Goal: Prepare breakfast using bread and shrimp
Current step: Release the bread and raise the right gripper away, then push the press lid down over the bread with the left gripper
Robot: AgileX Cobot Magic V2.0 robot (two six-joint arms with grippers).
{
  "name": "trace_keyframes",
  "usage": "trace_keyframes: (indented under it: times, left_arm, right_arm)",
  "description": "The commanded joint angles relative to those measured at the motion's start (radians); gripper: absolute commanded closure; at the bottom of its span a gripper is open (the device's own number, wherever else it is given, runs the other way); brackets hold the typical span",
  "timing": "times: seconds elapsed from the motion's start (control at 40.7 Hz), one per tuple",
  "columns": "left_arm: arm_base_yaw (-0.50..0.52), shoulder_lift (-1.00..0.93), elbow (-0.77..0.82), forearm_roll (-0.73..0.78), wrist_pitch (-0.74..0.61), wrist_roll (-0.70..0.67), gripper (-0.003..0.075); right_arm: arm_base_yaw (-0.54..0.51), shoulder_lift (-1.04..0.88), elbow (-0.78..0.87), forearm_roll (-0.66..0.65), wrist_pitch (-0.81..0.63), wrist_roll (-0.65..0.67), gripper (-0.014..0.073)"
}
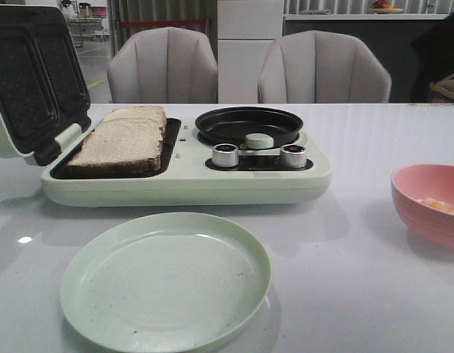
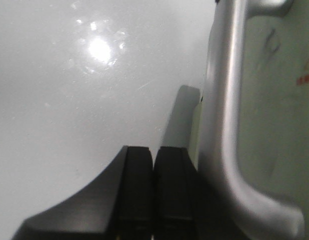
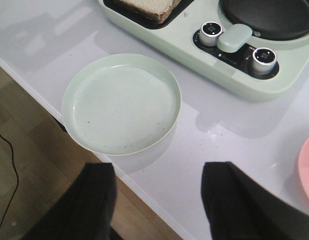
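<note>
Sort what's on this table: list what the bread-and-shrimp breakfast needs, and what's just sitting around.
Needed:
bread on the open sandwich maker
shrimp in the pink bowl
black pan
green plate

Sitting around:
two chairs behind the table

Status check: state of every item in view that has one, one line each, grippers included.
Pale green breakfast maker lid: open, tilted back.
Beige brown-crusted bread slices: lying in the open sandwich tray.
Black round frying pan: empty.
Pale green round plate: empty.
Pink bowl: holds small pale orange pieces.
Left gripper: shut, holding nothing.
Right gripper: open, holding nothing.
</note>
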Motion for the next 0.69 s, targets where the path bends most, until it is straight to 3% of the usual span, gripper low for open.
trace_keyframes:
  times: [0.0, 0.221, 0.369, 0.664]
  left_arm:
    - [-0.002, -0.02, -0.054, -0.121, -0.05, 0.046, 0.062]
    - [-0.045, -0.032, -0.057, -0.325, 0.001, 0.247, 0.062]
    - [-0.107, -0.044, -0.057, -0.375, 0.066, 0.326, 0.062]
    - [-0.378, -0.129, 0.011, -0.342, 0.014, 0.369, 0.062]
  right_arm:
    - [0.0, -0.007, -0.028, -0.002, -0.077, -0.001, 0.0105]
    - [0.0, -0.007, -0.028, -0.002, -0.077, -0.001, 0.0105]
    - [0.0, -0.007, -0.028, -0.002, -0.077, -0.001, 0.0105]
    - [0.0, -0.007, -0.028, -0.002, -0.077, -0.001, 0.0105]
